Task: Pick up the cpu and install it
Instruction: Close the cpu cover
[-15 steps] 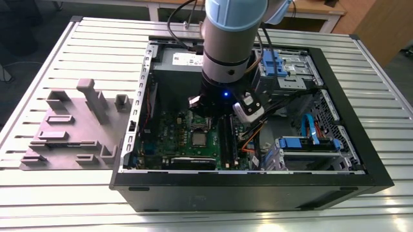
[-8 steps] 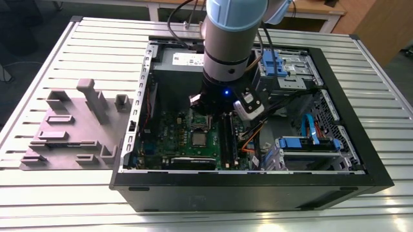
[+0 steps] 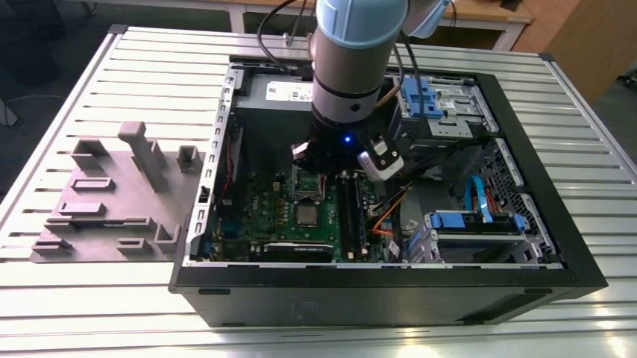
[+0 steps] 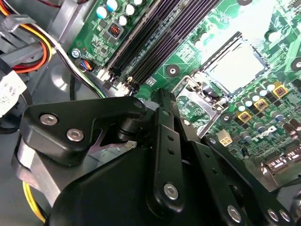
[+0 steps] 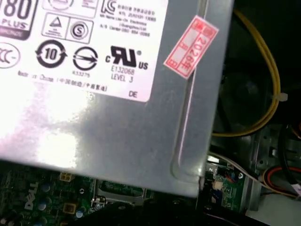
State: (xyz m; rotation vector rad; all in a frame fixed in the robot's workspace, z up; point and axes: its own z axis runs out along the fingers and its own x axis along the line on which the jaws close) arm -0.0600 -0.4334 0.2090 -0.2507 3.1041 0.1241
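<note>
Cpu (image 3: pixel 306 216) lies flat in the dark metal-framed socket (image 4: pixel 188 90) of the green board (image 3: pixel 274 195), inside the open computer case (image 3: pixel 398 302). We see the gripper (image 3: pixel 316 170) hanging low over the board just beside that socket, near the chip but not touching it. The gripper stands fully shut and has hold of nothing. A grey fixture tray (image 3: pixel 110 201) sits outside the case, on the exterior view's left.
</note>
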